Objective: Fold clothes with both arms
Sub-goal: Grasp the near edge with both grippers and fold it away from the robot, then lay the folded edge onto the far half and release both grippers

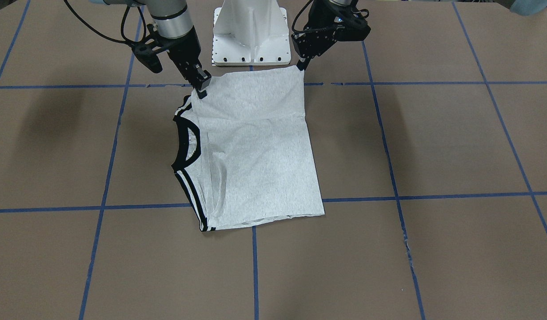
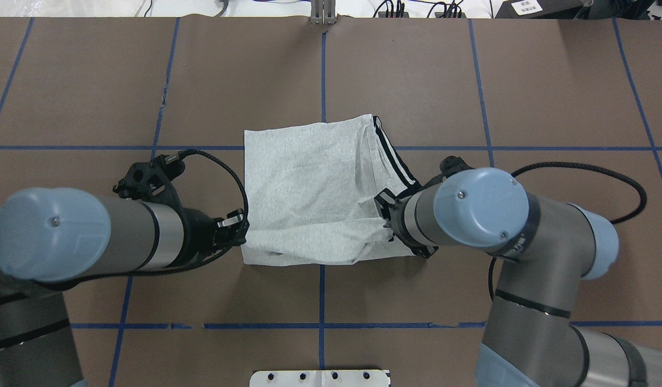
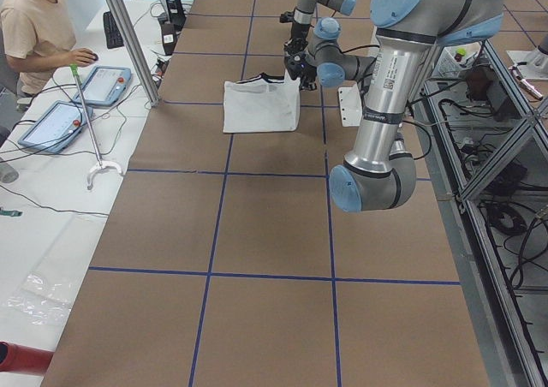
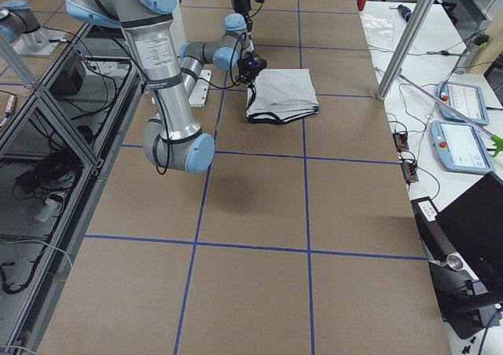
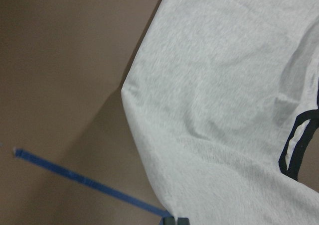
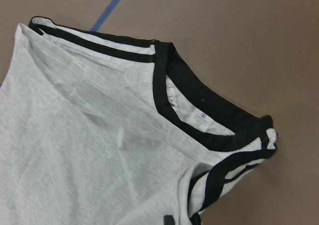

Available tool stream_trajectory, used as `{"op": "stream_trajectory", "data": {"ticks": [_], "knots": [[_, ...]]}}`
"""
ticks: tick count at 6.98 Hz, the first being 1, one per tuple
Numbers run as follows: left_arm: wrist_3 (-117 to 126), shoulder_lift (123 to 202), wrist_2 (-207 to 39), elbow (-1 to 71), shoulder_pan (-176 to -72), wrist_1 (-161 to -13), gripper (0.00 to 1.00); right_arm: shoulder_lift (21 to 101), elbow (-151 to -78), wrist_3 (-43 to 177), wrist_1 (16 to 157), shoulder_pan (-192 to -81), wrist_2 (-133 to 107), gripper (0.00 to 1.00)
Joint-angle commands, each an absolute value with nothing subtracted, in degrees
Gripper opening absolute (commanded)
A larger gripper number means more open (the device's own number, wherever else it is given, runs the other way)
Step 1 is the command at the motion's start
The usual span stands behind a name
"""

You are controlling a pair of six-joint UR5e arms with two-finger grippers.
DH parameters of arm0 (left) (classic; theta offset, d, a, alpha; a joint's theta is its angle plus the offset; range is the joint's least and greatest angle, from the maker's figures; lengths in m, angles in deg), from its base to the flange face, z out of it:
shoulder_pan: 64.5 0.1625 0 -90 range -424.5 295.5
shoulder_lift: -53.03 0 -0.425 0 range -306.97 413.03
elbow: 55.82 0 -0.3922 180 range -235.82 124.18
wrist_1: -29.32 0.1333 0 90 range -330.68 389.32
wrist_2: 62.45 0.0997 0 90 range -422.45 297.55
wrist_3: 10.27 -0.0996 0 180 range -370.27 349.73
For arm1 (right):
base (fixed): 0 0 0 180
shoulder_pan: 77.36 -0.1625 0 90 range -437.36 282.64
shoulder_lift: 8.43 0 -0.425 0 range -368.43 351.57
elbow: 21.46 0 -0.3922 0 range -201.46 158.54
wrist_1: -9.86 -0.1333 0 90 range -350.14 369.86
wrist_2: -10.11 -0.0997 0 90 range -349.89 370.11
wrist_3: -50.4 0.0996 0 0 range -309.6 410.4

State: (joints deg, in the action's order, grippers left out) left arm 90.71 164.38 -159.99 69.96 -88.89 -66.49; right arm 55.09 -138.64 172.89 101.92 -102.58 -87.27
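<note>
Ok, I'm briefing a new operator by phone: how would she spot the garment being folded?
On the brown paper-covered table gridded with blue tape, look just before the white metal pedestal. There lies a light-grey T-shirt, partly folded; its black collar and black double stripes set it apart, the only garment there.

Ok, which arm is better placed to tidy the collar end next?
Right: the right tool grips the T-shirt by the striped shoulder beside the collar; the left tool holds the plain hem corner.
</note>
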Motion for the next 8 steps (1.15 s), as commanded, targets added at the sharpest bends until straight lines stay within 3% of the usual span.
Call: {"op": "stream_trajectory", "data": {"ticks": [1, 5, 8], "knots": [[85.7, 167.1, -160.0, 61.3, -93.1, -70.6, 0.00, 51.9, -133.4, 168.6, 101.7, -106.7, -88.1, 0.00], [82.9, 170.1, -160.0, 53.4, -97.4, -74.4, 0.00, 43.6, -116.2, 166.8, 92.8, -111.9, -91.2, 0.00], [82.7, 171.6, -159.8, 45.4, -99.2, -81.7, 0.00, 42.6, -112.6, 164.9, 92.7, -112.8, -92.2, 0.00]]}}
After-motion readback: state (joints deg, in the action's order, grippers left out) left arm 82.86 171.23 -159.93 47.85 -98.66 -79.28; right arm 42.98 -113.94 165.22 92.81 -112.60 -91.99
